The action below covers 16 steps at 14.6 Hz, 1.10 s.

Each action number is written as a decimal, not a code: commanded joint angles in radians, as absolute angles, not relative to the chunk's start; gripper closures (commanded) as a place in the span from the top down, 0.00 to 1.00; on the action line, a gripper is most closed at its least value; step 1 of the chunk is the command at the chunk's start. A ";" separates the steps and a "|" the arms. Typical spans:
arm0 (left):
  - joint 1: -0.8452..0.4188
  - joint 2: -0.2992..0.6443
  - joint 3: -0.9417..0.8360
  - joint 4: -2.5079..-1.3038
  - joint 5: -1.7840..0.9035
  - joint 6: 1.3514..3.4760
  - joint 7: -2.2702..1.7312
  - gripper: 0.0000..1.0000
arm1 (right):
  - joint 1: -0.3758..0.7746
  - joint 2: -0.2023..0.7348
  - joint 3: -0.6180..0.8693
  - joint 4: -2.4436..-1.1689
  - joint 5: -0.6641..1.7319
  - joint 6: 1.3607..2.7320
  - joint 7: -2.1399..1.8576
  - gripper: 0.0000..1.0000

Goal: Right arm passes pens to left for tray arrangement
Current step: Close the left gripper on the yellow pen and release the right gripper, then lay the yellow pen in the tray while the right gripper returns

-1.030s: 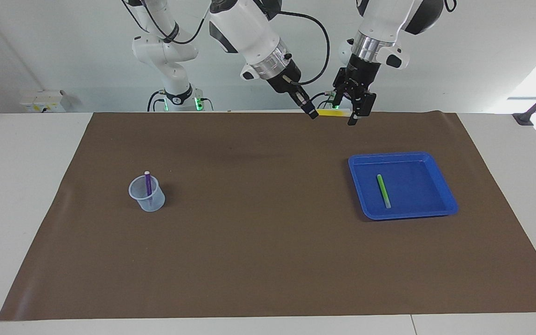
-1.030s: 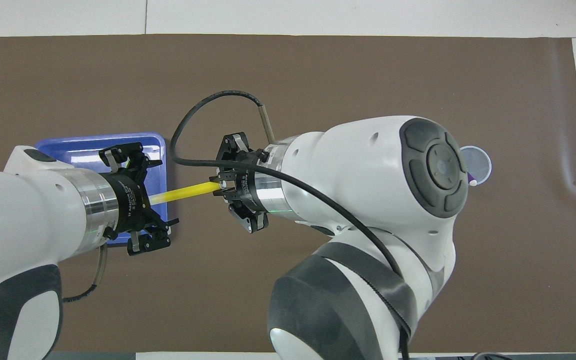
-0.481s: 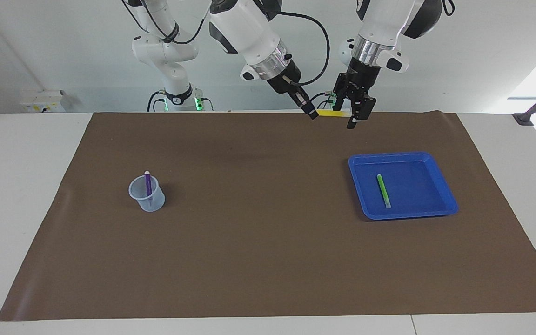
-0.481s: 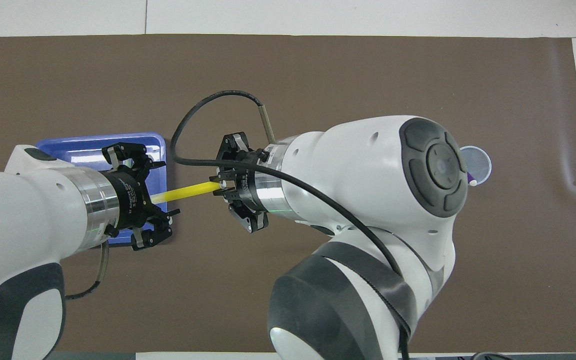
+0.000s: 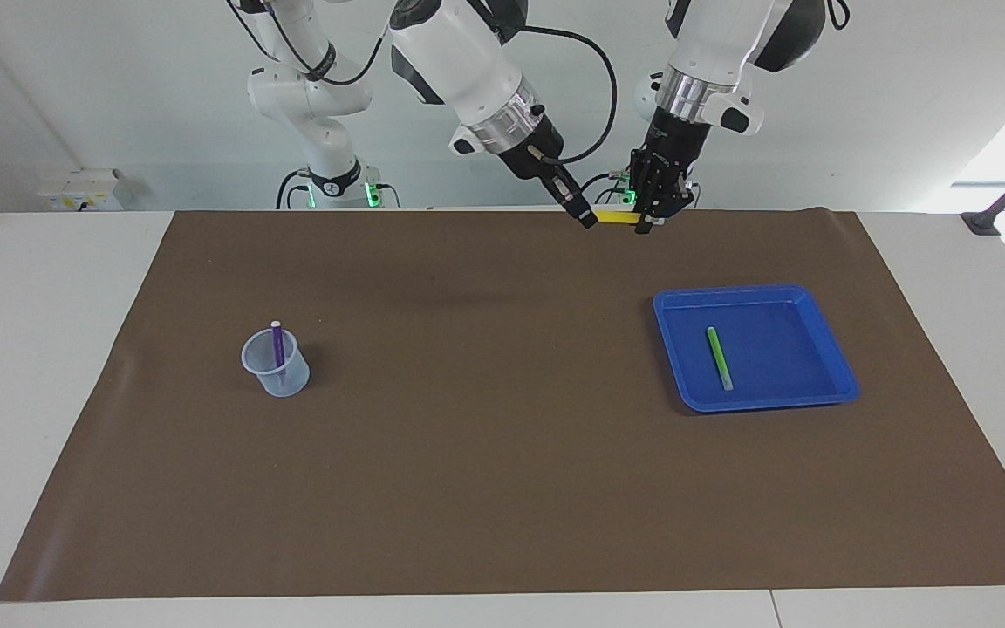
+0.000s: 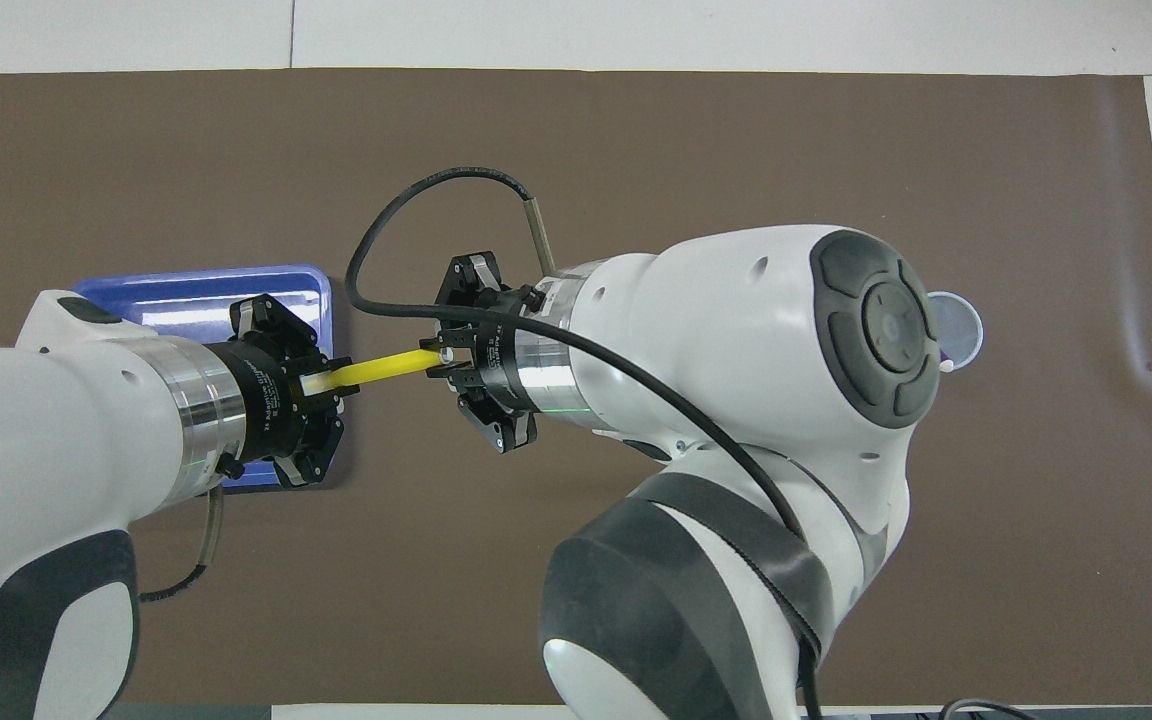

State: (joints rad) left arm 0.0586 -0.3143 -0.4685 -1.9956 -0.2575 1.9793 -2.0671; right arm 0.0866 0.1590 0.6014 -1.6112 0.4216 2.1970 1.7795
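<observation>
Covering most of the white table [image 5: 49, 349]: brown mat [image 5: 485, 453]. Lying toward the left arm's end: blue tray [image 5: 830, 327], holding the green pen [image 5: 718, 358]. Standing toward the right arm's end: clear cup [image 5: 280, 371] with the purple pen [image 5: 276, 342] leaning inside. Hanging level high over the mat: yellow pen [image 6: 381, 368], pinched at both ends, right gripper [image 6: 443, 360] clamping at its 3 o'clock tip in the overhead view, left gripper [image 6: 321, 380] closing tight at 9 o'clock.

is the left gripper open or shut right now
Shut on the yellow pen: the left gripper clamps one end, while the right gripper holds the other.
</observation>
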 commanded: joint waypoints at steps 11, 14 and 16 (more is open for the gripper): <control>0.080 -0.325 -0.466 -2.006 -0.250 2.026 -2.088 0.00 | 0.075 0.147 0.502 -1.608 0.361 2.103 1.754 1.00; 0.097 -0.322 -0.465 -2.008 -0.250 2.031 -2.051 0.00 | 0.075 0.114 0.421 -1.647 0.325 2.010 1.568 1.00; 0.158 -0.314 -0.463 -2.009 -0.250 2.028 -1.932 0.00 | 0.075 0.083 0.359 -1.701 0.301 1.955 1.392 1.00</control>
